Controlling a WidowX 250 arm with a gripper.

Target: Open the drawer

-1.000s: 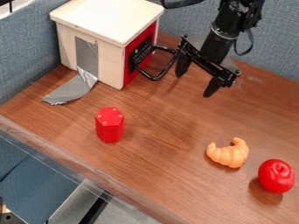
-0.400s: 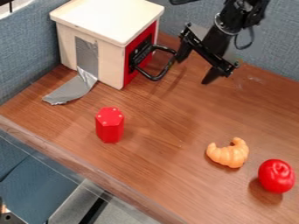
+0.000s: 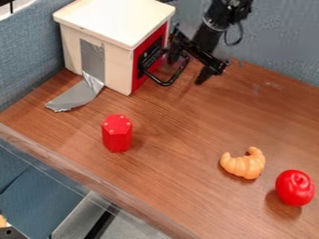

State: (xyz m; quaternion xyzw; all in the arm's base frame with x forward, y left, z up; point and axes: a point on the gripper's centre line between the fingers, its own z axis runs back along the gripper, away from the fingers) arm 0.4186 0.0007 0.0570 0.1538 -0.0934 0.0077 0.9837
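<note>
Black two-finger gripper point(image 3: 187, 71) at far side, just right of the white-topped wooden box point(image 3: 118, 22), fingers spread apart. Red drawer front point(image 3: 137, 84) sits closed on the box's right face, left of the claw; its black looped handle point(image 3: 166, 84) sticks out toward the claw, outer bar running between the two fingers in view, left finger overlapping its far part, contact unclear.

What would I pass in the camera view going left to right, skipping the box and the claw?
Strip of silver tape, red six-sided block, black handle, toy croissant, round red fruit.
</note>
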